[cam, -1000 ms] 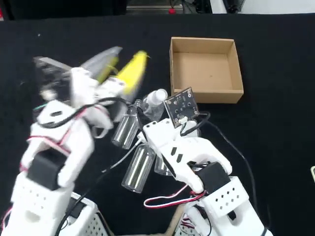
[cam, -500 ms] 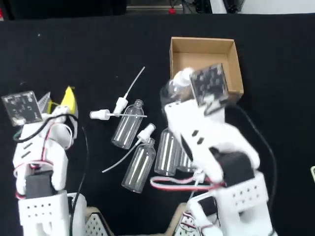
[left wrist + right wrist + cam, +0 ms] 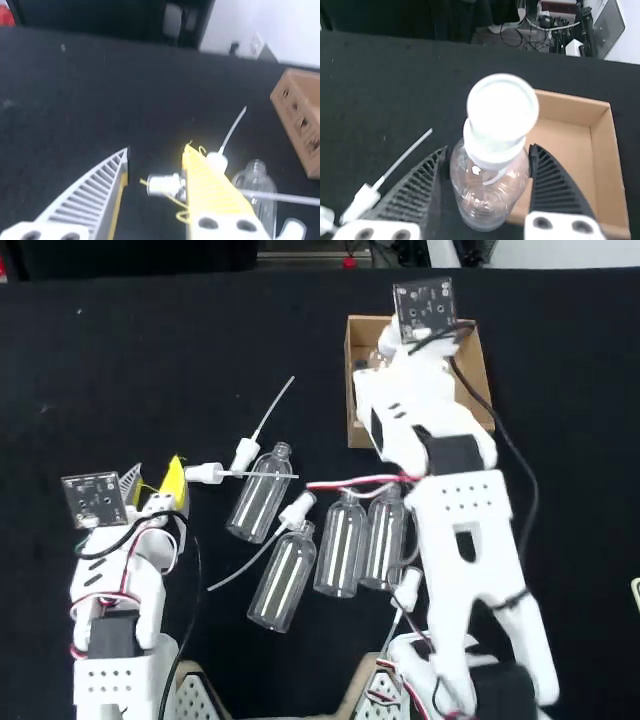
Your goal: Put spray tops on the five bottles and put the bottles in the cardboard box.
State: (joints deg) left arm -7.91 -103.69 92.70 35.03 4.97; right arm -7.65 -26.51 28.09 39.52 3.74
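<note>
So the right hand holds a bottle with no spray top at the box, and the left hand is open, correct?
Not quite. The bottle in the right hand has a white spray top on it, as the right wrist view shows. The rest holds: the bottle is at the box, and the left hand is open.

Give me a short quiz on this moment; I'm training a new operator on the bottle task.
1. True or false: the left gripper is shut on a spray top.
2. What does the right gripper hold? A) a capped bottle B) a loose spray top C) nothing
3. How many bottles lie on the table outside the cardboard box?
Key: 1 false, it is open; 2 A; 3 four.
</note>
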